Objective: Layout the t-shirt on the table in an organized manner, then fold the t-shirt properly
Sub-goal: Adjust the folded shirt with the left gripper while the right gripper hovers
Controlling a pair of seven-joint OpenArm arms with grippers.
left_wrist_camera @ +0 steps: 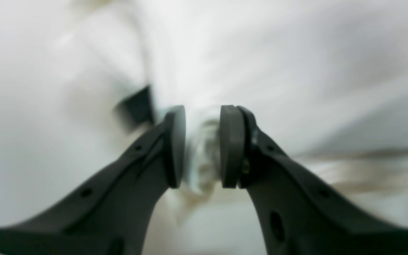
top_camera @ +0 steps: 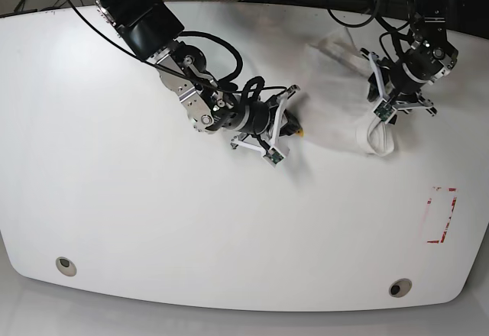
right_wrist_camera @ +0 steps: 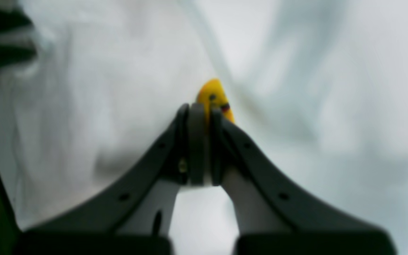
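White glossy table [top_camera: 153,221] fills my base view. My right gripper [right_wrist_camera: 204,141] is pinched tight on the t-shirt [top_camera: 344,126] at its yellow emblem [right_wrist_camera: 213,95], seen clearly only by that wrist camera. My left gripper [left_wrist_camera: 202,147] clamps a thicker bunch of cloth. Overhead, the shirt lies crumpled at two o'clock, stretched between both grippers.

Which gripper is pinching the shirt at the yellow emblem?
The right gripper: the yellow emblem shows at its fingers. The left gripper grips plain white t-shirt.
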